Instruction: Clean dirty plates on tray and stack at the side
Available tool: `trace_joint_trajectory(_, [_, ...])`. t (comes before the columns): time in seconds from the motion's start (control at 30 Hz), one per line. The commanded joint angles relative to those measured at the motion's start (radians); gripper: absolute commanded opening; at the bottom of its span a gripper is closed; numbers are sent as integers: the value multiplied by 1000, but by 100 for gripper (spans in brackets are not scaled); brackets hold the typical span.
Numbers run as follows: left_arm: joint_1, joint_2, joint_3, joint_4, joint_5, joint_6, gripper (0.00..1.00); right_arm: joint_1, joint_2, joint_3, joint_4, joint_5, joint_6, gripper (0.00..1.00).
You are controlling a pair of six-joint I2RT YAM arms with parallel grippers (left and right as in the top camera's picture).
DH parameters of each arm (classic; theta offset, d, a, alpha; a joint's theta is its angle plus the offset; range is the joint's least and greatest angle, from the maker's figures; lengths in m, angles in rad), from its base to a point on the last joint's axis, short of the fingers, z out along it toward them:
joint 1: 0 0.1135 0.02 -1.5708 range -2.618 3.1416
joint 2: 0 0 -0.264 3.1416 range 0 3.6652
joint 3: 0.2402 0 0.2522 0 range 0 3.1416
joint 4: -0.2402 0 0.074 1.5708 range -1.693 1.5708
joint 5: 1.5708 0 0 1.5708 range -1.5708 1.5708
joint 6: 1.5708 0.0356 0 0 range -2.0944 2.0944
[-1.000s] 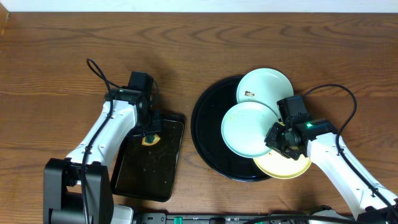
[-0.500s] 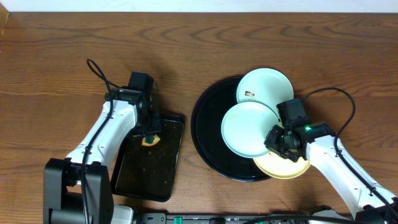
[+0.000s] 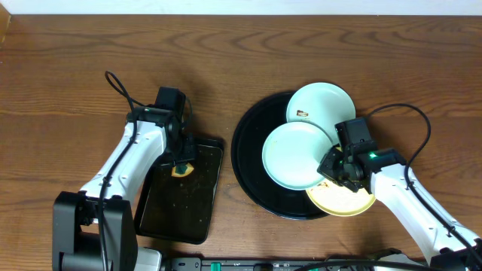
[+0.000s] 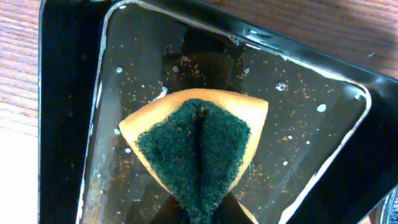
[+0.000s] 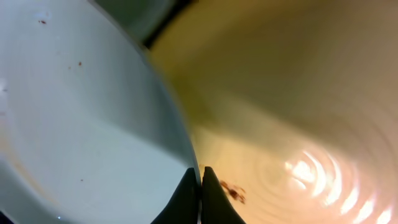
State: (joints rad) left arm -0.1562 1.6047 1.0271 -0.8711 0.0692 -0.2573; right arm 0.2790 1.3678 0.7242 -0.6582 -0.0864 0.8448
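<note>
On the round tray (image 3: 242, 162), we see the right gripper (image 3: 329, 167) now pinched shut on the nearer blue plate (image 3: 295, 154), which has slid left; the left gripper (image 3: 181, 163) clamps a sponge (image 4: 196, 146).

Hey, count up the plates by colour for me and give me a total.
Light-blue plates: 2
Yellow plates: 1
Total: 3
</note>
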Motion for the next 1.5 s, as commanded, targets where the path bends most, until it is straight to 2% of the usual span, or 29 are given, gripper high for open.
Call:
trace_joint_trajectory(0.0, [3,2,-3,-6,2,14,8,13,5,-6,34,8,-40,1])
trace_joint_trajectory(0.23, [3,2,-3,-6,3,14,8,17,-2,32,56,44,-98,2])
trace_joint_trajectory(0.63, [3,2,-3,-6,3,13,8,16,-34,257,-97,231,-190,2])
trace_joint_trajectory(0.97, [3,2,-3,-6,3,14,8,6,-35,367,-153,353,-247,2])
trace_joint_trajectory(1.23, [3,2,-3,-5,3,14,8,-53,-35,410,-195,430,-290,2])
trace_joint_trajectory(1.47, [4,2,-3,-5,3,14,7,-172,-35,417,-208,426,-301,2])
